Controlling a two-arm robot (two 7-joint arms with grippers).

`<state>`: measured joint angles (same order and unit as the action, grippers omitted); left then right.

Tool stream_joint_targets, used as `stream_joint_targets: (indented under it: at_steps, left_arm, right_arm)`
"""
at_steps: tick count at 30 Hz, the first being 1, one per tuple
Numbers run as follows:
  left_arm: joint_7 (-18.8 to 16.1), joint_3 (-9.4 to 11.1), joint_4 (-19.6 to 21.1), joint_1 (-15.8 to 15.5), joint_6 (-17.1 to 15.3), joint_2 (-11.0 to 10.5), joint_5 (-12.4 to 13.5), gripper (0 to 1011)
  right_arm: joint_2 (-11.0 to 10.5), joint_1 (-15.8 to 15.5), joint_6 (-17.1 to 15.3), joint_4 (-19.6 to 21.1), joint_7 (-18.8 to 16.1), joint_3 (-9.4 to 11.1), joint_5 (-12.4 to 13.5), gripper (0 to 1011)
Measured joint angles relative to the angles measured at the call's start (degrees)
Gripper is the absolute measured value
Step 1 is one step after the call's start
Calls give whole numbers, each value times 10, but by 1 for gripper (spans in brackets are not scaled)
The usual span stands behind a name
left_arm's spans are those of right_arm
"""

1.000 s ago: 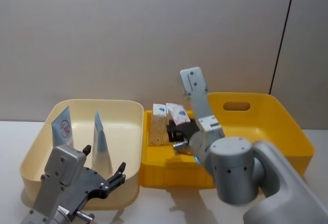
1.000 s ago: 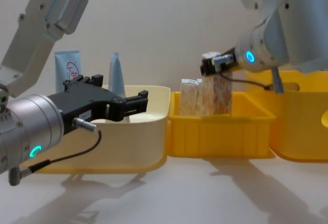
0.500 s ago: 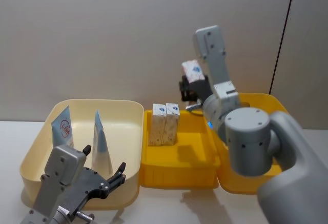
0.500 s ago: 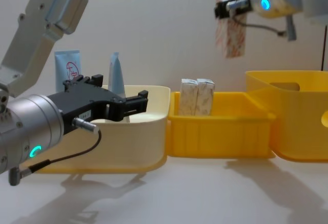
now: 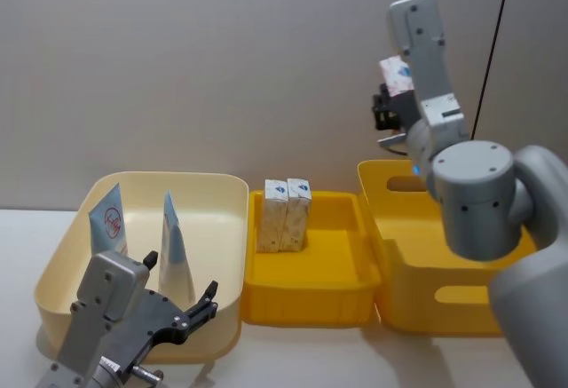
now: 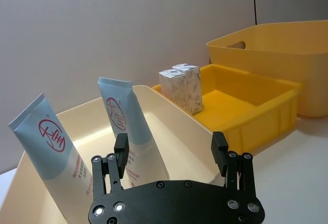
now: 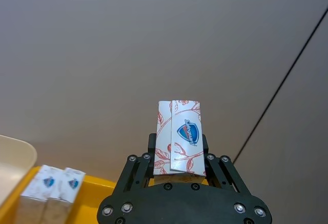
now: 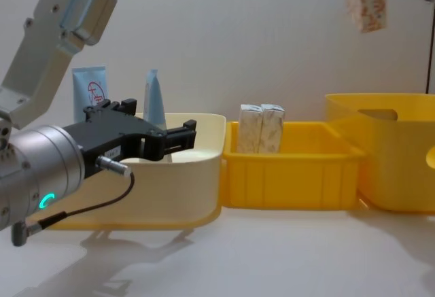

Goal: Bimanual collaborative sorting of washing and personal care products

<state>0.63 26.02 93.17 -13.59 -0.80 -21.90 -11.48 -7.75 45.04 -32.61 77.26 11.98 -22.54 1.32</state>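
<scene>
"Head view first. What do you make of the right gripper?"

"It's up high, over the left part of the big yellow bin, pinching a carton. From there I can barely see the box, though, as the arm covers most of it."

"The right wrist view gives it plainly: the carton stands upright between the two black fingers, clamped on both sides, with a blue shield mark and reddish leaf print facing out."

"And the chest view shows the height. The carton hangs near the top edge, well clear of the bin's rim."

"What about the left gripper?"

"It's parked low in front of the cream bin. The left wrist view shows its fingers spread wide with nothing between them. Beyond them the two blue tubes lean inside that bin."

"And the middle tray?"

"Two cartons stand side by side, touching, at its back left."

"A second ago there were three."

"Yes. The right gripper was already lifting the third one out of the tray, beside that pair. Half a second ago it had lifted the carton above the tray. Now it's higher and further right. The left arm, the tubes and the pair haven't shifted."
</scene>
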Motion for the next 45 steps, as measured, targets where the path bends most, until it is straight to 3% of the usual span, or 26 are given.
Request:
stream_joint_targets:
  at_steps: [10, 22, 33, 45]
  left_arm:
    - [0, 0, 0, 0, 0, 0, 0, 1003]
    - [0, 0, 0, 0, 0, 0, 0, 1003]
    - [0, 0, 0, 0, 0, 0, 0, 1003]
    - [0, 0, 0, 0, 0, 0, 0, 1003]
  right_arm:
    - [-17, 16, -41, -19, -6, 10, -10, 407]
    - [-24, 31, -97, -64, -42, 15, -5, 407]
    - [-24, 39, -117, -93, -64, 17, 1, 407]
    - [-24, 42, -126, -105, -73, 17, 3, 717]
